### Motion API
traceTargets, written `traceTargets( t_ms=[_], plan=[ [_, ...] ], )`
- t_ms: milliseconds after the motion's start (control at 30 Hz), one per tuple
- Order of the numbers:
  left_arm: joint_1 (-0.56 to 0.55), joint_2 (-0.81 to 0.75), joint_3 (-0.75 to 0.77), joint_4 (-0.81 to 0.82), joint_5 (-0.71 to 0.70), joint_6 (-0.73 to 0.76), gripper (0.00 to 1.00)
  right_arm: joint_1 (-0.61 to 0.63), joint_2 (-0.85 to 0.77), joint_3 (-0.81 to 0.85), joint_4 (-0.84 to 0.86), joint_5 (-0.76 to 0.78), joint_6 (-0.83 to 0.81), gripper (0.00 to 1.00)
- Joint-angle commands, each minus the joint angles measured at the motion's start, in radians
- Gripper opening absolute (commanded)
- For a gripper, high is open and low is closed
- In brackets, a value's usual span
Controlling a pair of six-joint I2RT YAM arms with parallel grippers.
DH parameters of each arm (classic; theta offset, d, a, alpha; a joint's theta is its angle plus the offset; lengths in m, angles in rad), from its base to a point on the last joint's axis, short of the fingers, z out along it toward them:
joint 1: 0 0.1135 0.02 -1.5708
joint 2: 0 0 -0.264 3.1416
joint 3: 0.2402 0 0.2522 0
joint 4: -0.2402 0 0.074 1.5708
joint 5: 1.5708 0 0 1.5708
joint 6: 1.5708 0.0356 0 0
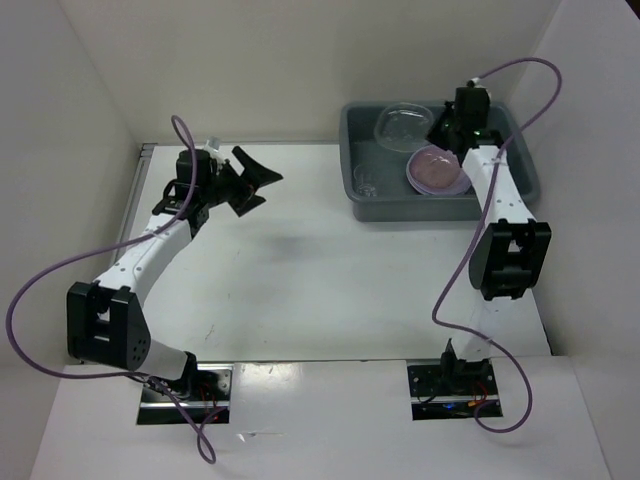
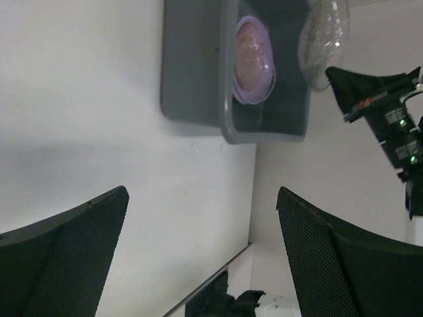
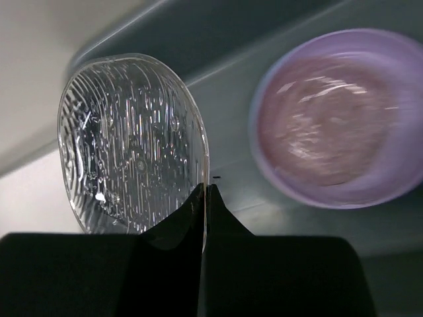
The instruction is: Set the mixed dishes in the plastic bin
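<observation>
One clear plate (image 3: 132, 145) hangs on edge over the plastic bin (image 1: 420, 208), its rim pinched in the right gripper (image 3: 205, 193) — the placing step. Next, I judge: lower it beside the lavender plate (image 3: 330, 119) inside, then release. Well left of the bin, the left gripper (image 1: 262, 183) gapes empty.

a white table (image 1: 330, 290) fills the middle, boxed in by a plain white back wall (image 1: 290, 60), a left wall (image 1: 60, 140) and a right wall (image 1: 600, 140). a thin metal strip (image 1: 141, 158) runs along the table's left edge near the far corner, and a white ledge (image 1: 320, 430) lies along the near side. the light is soft and even, leaving only a faint grey shadow (image 1: 295, 242) on the table.
</observation>
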Motion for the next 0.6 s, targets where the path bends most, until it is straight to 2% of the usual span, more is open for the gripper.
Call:
traceTargets(
  t_ms=[0,167,367,567],
  plan=[
    [-0.004,-0.051,-0.067,-0.024,0.028,0.036,1.0,-0.073,0.041,0.074,-0.025,0.071,-0.014,0.0],
    [0.028,-0.083,-0.124,-0.055,0.009,0.054,1.0,-0.143,0.108,0.088,-0.012,0.136,0.008,0.0],
    [0.047,-0.113,-0.159,-0.073,0.0,0.054,1.0,-0.143,0.163,0.088,-0.013,0.325,0.008,0.0],
    [0.047,-0.131,-0.159,-0.093,-0.012,0.063,1.0,-0.143,0.203,0.07,-0.008,0.449,-0.002,0.0]
  ],
)
